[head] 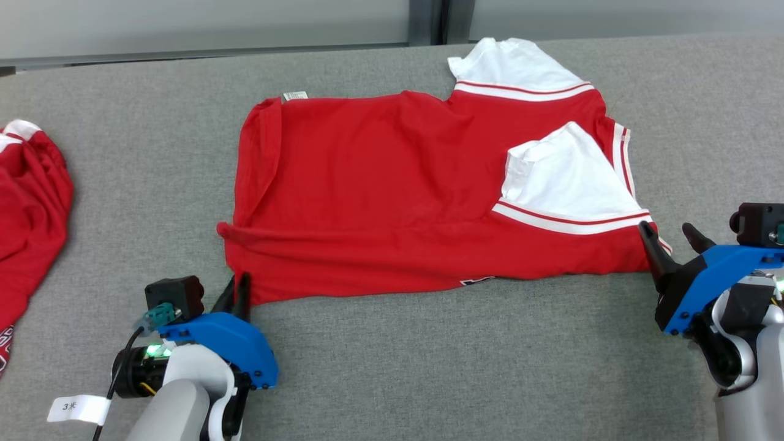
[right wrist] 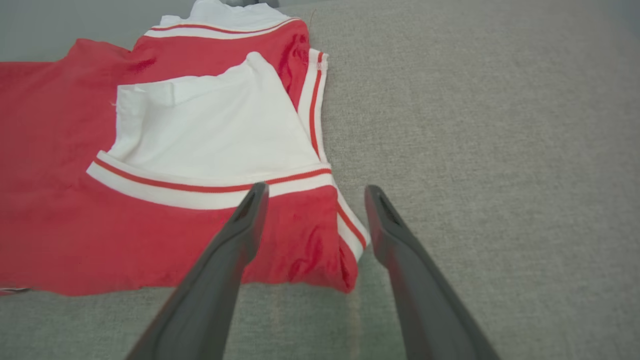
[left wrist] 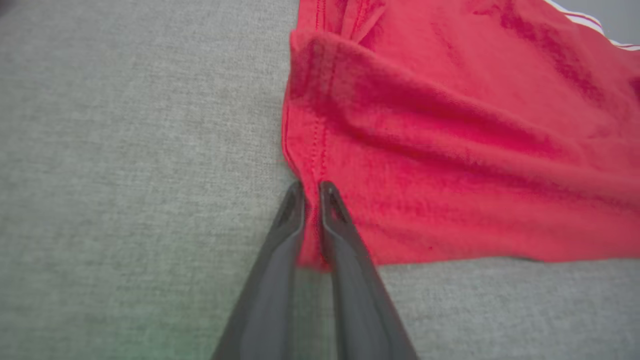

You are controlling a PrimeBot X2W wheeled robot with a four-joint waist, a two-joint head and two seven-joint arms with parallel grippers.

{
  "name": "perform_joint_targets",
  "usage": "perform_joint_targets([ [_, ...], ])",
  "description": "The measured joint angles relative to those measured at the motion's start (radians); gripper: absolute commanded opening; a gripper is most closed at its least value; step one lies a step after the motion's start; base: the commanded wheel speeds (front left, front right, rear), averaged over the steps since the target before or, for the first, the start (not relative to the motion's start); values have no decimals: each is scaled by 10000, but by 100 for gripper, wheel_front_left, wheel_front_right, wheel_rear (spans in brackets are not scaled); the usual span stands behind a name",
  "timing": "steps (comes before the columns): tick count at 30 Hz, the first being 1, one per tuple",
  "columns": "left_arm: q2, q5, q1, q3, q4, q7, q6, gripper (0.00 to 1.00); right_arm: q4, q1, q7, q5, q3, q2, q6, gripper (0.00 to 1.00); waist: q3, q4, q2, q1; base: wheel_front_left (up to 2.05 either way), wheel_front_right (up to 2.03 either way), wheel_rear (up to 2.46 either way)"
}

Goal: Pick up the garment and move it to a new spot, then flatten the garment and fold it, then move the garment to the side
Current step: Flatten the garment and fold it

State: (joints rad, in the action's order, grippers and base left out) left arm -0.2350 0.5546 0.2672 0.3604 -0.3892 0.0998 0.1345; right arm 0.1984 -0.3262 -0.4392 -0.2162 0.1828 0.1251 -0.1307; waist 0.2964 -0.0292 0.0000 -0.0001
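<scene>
A: Garment, quick. How does it look?
B: Red knit garment (head: 392,202), soft and matte, lying mostly flat on the grey surface (head: 429,367). Rough wide rectangle. Its left edge is folded over in a long crease, and a low ridge runs along the lower left.
A: White parts?
B: Two, both on the garment's right side. The upper sleeve (head: 514,64) sticks out at the top right corner. The lower sleeve (head: 563,177) is folded onto the red body. Each ends in a white band with a thin red stripe. There's a small white label (head: 295,95) at the garment's top edge.
A: Surface texture?
B: Coarse woven grey cloth, a bit fuzzy.
A: Hands?
B: Left hand (head: 239,282) is at the garment's lower left corner, long dark tapered fingers narrow, stitched hem corner pinched between them. Right hand (head: 665,228) is at the lower right corner, spread wide and holding nothing. One finger is over red cloth, the other over bare surface just beside the corner.
A: Anything else?
B: Second red cloth (head: 30,202), crumpled, well left of the garment.
</scene>
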Motion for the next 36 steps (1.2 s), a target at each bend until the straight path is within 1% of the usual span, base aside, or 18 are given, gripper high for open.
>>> perform_joint_targets([
  [4, 58, 86, 101, 19, -104, -48, -96, 0, 468, -282, -182, 453, 380, -203, 0, 100, 168, 2, 0, -1, 0, 0, 0],
  [11, 67, 174, 197, 73, -121, -140, -293, 0, 1323, -495, -537, 784, 539, -374, 0, 100, 354, 137, 0, 0, 0, 0, 0],
  [13, 84, 178, 210, 102, -140, -140, -330, 0, 1471, -593, -614, 861, 499, -364, 0, 0, 341, 180, 0, 0, 0, 0, 0],
  [18, 33, 324, 142, 119, -100, -121, -449, 0, 1340, -401, -464, 767, 447, -389, -2, 0, 59, 213, 0, 1, 0, 0, 0],
  [23, -328, 566, -692, 58, 675, 201, -449, 0, 301, 271, -522, 629, 520, -374, -2, 0, -430, 182, 0, 2, 0, 0, 0],
  [28, -859, 792, -1915, 29, 2034, 880, -196, 0, -872, 1345, -1011, 443, 715, -424, -4, 0, -871, 142, 0, 1, 0, 0, 0],
  [30, -1080, 876, -2666, 113, 2771, 1298, -42, 0, -1609, 2215, -1369, 320, 953, -598, -4, 0, -1030, 207, 0, 0, 0, 0, 0],
  [33, -1172, 957, -3314, 150, 3356, 1572, 209, 0, -2240, 3008, -1546, 192, 1091, -702, -6, 0, -1069, 287, 0, 1, 0, 0, 0],
  [35, -1189, 1108, -3673, 157, 3609, 1751, 290, 0, -2443, 3445, -1599, 29, 1124, -738, -4, 0, -1054, 317, 0, 1, 0, 0, 0],
  [36, -1202, 1135, -3794, 180, 3684, 1802, 320, 17, -2485, 3578, -1584, -88, 1133, -744, -4, 0, -1042, 331, 0, 1, 0, 0, 0],
])
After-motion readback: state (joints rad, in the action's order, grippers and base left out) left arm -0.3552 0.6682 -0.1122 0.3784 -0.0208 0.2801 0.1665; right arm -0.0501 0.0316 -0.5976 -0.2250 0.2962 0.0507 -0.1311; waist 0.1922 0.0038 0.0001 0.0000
